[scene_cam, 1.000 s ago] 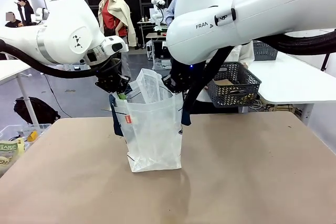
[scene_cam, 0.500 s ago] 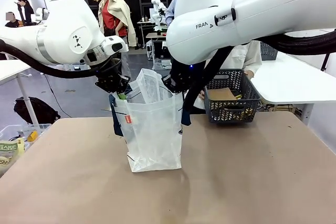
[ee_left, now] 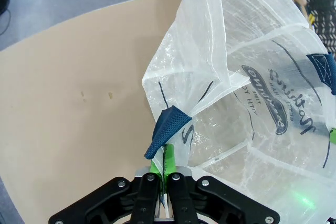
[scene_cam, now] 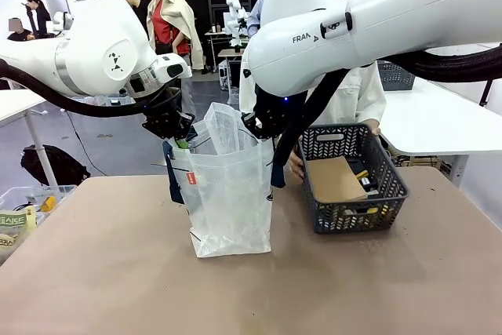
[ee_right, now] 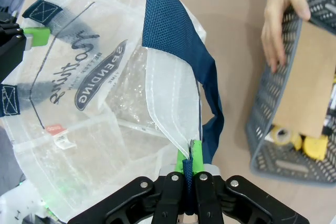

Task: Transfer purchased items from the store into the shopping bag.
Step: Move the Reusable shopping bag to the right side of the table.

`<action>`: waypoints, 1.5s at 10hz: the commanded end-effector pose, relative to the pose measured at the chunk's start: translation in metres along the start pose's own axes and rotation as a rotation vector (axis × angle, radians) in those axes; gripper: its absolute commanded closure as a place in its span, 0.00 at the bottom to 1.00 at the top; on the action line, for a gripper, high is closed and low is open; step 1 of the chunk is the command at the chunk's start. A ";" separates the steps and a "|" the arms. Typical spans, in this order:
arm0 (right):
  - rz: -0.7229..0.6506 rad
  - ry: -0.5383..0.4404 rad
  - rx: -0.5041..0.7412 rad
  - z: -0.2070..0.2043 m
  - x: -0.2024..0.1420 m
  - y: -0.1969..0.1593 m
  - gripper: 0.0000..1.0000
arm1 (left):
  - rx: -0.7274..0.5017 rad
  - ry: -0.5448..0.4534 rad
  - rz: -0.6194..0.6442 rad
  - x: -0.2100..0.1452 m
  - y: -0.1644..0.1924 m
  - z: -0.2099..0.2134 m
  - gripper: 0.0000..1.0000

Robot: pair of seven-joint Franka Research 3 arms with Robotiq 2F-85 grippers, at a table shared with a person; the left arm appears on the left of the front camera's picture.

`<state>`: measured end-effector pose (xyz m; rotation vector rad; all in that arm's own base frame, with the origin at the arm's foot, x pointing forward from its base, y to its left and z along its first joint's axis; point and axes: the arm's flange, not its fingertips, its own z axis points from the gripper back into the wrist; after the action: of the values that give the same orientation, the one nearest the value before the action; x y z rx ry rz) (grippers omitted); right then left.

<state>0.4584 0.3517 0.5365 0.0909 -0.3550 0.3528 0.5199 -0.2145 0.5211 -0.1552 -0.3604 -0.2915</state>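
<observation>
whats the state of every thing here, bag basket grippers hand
shopping bag, upright, mouth held open
left gripper, shut on the bag's rim
right gripper, shut on the opposite rim, by a blue strap
basket, being set down on the bag's right, loaded
items, lying in the basket
person's hand, on the basket's rim

bag (scene_cam: 231, 202) mouth open | hand (ee_right: 281, 22) + basket (scene_cam: 357, 216) block R side | tbl (scene_cam: 102, 272) L free

Basket (scene_cam: 361, 217) brought closer, being set on table (scene_cam: 118, 272) beside bag (scene_cam: 231, 194).
</observation>
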 end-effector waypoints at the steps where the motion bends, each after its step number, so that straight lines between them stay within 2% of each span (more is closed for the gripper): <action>1: -0.007 0.004 0.002 -0.001 -0.002 -0.002 1.00 | -0.007 -0.001 0.000 -0.002 -0.001 -0.001 1.00; 15: -0.007 0.004 0.002 -0.001 -0.002 -0.002 1.00 | -0.007 -0.001 0.000 -0.002 -0.001 -0.001 1.00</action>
<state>0.4584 0.3517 0.5365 0.0909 -0.3550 0.3528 0.5199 -0.2145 0.5211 -0.1552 -0.3604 -0.2915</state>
